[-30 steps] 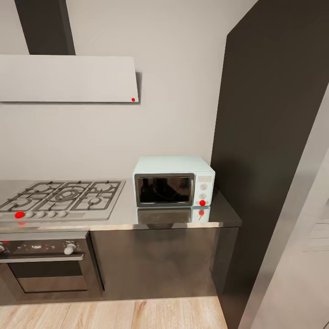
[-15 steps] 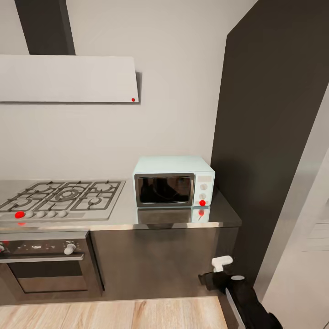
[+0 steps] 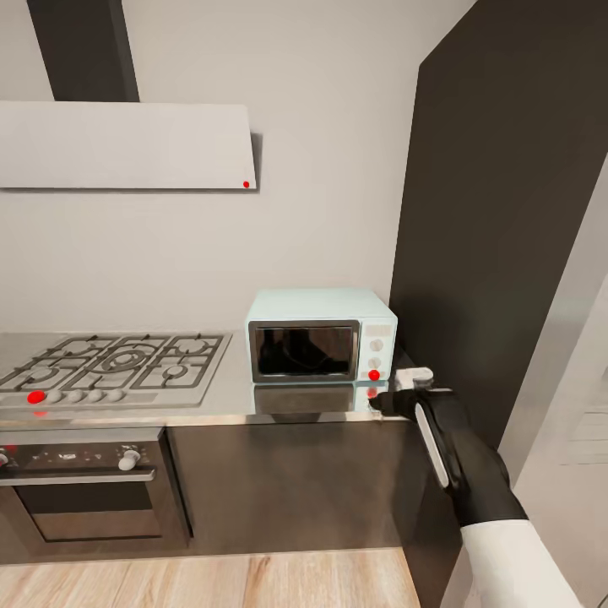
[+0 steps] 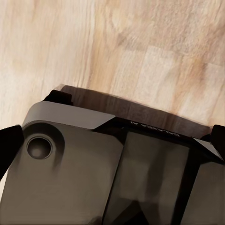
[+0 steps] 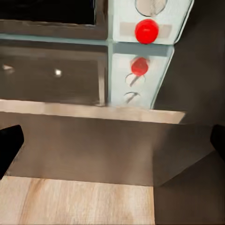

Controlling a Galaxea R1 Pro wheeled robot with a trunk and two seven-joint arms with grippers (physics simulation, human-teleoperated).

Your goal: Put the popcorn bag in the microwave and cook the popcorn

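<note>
- No readable text, number or brand stands on anything in view.
- A faint line of lettering runs along the dark robot base (image 4: 154, 133) above the wood floor, too blurred to read.

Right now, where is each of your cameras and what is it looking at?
Head view: up on my head, facing the kitchen wall, the microwave on the countertop and the gas hob; my right gripper and arm show.
Left wrist view: on my left arm, aimed down at the wood floor and my own dark base.
Right wrist view: on my right arm, close up to the microwave's red dot; dark fingertips show.
Shared: head and right wrist views both see the microwave.
</note>
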